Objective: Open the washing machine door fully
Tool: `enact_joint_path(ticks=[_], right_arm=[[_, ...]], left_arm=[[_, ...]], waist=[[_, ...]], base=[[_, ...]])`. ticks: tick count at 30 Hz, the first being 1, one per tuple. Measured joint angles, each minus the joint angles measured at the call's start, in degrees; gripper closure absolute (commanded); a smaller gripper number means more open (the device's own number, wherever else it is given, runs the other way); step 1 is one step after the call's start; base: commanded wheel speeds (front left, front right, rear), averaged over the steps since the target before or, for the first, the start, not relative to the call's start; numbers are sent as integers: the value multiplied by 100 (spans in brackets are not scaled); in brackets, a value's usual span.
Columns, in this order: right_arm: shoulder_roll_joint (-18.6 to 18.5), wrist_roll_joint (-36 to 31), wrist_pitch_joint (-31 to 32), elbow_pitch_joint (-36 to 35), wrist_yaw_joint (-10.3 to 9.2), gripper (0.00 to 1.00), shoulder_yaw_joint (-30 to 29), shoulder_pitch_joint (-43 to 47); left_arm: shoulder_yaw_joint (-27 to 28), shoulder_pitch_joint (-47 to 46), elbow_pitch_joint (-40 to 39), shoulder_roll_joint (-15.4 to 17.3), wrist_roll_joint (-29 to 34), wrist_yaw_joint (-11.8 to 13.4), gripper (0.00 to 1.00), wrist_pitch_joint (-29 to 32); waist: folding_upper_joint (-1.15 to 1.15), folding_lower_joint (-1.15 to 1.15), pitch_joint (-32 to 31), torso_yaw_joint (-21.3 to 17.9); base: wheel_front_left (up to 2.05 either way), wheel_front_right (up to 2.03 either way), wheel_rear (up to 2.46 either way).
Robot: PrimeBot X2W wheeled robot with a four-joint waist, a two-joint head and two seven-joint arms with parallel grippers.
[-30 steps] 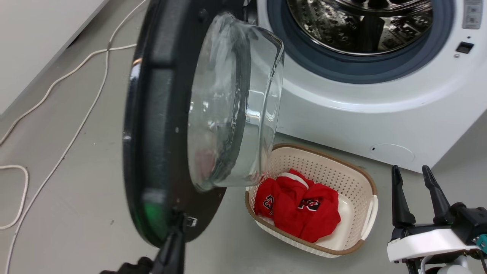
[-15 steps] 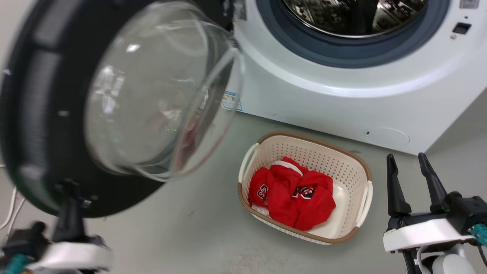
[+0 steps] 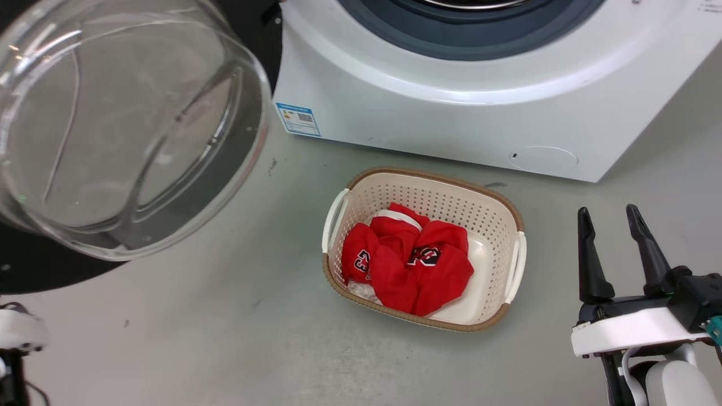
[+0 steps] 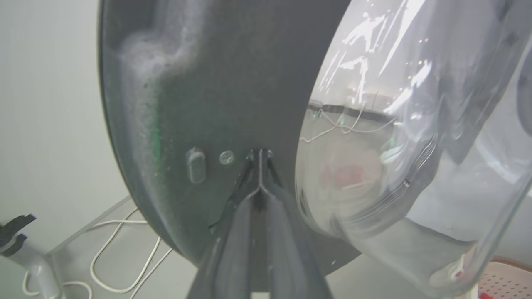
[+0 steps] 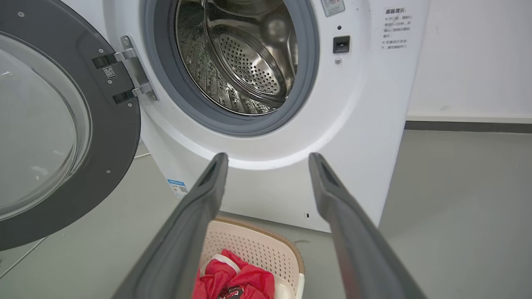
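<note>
Presently the door (image 5: 118, 137) stands swung well clear of the washer (image 5: 365, 124), hanging on its hinge (image 5: 133, 68) at the left of the opening. Its inner face and glass bowl (image 3: 124, 124) are turned outward, and the steel drum (image 5: 245, 62) is exposed. Left claw (image 4: 259, 155) is clenched, fingers pressed together with tips against the door's dark ring beside the bowl; whether they pinch any part there cannot be told. Right claw (image 3: 606, 211) is released, fingers apart and holding nothing, low over the floor (image 3: 225, 338) to the right of a basket (image 3: 440, 194) of red clothing (image 3: 412, 265) standing before the washer.
</note>
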Motion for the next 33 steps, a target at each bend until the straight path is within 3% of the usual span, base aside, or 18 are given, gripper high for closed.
enact_joint_path(ticks=[4,12,17,23,24,25,26,27,33], right_arm=[[0,-2,-2,10,0,0,12,-8],[0,76,-33,101,0,0,24,14],[0,146,-56,197,0,0,32,152],[0,177,-67,232,0,0,71,325],[0,178,-69,232,0,0,82,348],[0,177,-74,232,0,0,89,374],[0,176,-75,232,0,0,97,394],[0,176,-75,227,0,0,104,407],[0,178,-76,193,0,0,136,525]], left_arm=[[312,-202,427,127,167,-118,100,1],[638,-277,678,69,486,-267,100,2],[751,143,433,-194,704,-309,100,2],[595,844,-214,-800,858,-376,100,2],[535,954,-327,-911,868,-393,89,2],[459,1060,-444,-1021,902,-394,51,2],[378,1161,-577,-1144,923,-408,5,2],[304,1249,-705,-1260,961,-409,0,2],[-272,1621,-1526,-1634,1184,-436,0,1]], waist=[[0,0,32,-95],[0,0,-134,-187],[0,-1,-404,-239],[0,-1,-793,-296],[0,-1,-848,-305],[0,-1,-900,-316],[0,-1,-948,-326],[0,-1,-991,-336],[0,-1,-1155,-414]], base=[[0,0,0],[0,0,0],[0,0,0],[0,0,0],[0,0,0],[0,0,0],[0,0,0],[0,0,0],[0,0,0]])
